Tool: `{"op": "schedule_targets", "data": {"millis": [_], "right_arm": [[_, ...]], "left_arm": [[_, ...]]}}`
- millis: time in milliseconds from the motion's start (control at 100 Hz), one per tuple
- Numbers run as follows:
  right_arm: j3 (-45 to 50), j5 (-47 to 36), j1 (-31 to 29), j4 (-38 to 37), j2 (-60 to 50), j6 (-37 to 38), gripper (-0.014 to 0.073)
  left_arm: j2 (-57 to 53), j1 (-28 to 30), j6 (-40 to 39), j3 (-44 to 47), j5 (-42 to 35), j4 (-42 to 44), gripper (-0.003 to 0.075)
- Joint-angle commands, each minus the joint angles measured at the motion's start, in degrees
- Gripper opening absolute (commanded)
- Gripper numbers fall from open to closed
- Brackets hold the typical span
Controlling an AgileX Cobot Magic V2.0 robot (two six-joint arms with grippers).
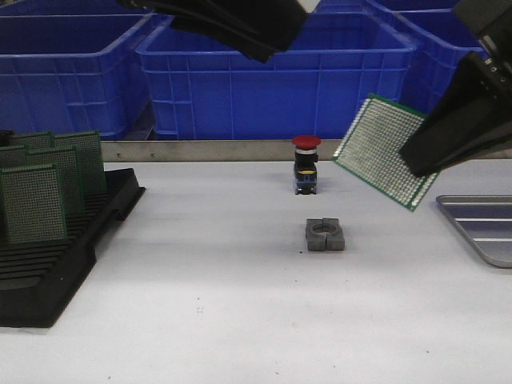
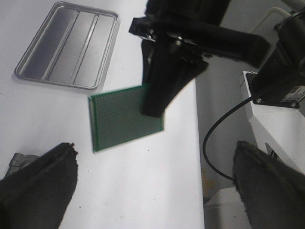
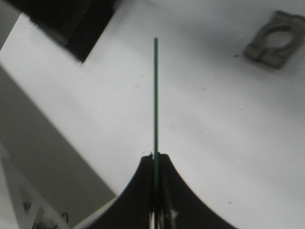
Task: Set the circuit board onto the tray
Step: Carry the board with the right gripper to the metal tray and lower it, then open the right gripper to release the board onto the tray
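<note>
The right gripper (image 1: 428, 160) held a green perforated circuit board (image 1: 384, 150) in the air above the white table (image 1: 208, 296), its black fingers pressed together on one edge of the board, which hung tilted with a corner pointing down. In the right wrist view the board (image 3: 155, 95) appeared edge-on as a thin green line running out from between the closed fingertips (image 3: 143, 191). The silver-grey tray (image 1: 480, 228), with its raised rim and ribbed floor, lay at the table's right edge, below and to the right of the board and not touching it; only part of it showed in the front view. The left wrist view took in the whole tray (image 2: 66, 45), lying apart from the suspended board (image 2: 121, 117). The left gripper (image 2: 152, 191) stood wide open and held nothing, its two dark fingers (image 2: 38, 186) spread far apart at the frame's lower corners; in the front view that arm crossed the top of the frame. Near the table's middle sat a small grey metal clamp (image 1: 325, 235), and behind it a red-topped push button (image 1: 306, 164). At the left a black slotted rack (image 1: 56, 248) carried several more green boards (image 1: 32, 204) standing upright. Blue plastic bins (image 1: 272, 76) lined the back.
</note>
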Motion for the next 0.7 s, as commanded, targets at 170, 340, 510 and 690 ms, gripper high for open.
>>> {"op": "schedule_targets", "data": {"millis": [170,340,510,690], "right_arm": [[-1.43,-13.63,-11.43,1.65,0.61,3.98,-0.0068],[-1.89,-20.80,-15.47,1.71,5.38,3.98,-0.0068],[-4.35,-21.37,-16.19,1.71,12.10,3.98,-0.0068],[-7.57,-19.45,-16.19,1.71,18.56,3.98,-0.0067]], "left_arm": [[-2.08,-0.53,-0.33,-1.74,0.20,-4.42,0.0619],[-2.08,-0.53,-0.33,-1.74,0.55,-4.42,0.0619],[-2.08,-0.53,-0.33,-1.74,0.55,-4.42,0.0619],[-2.08,-0.53,-0.33,-1.74,0.55,-4.42,0.0619]]}}
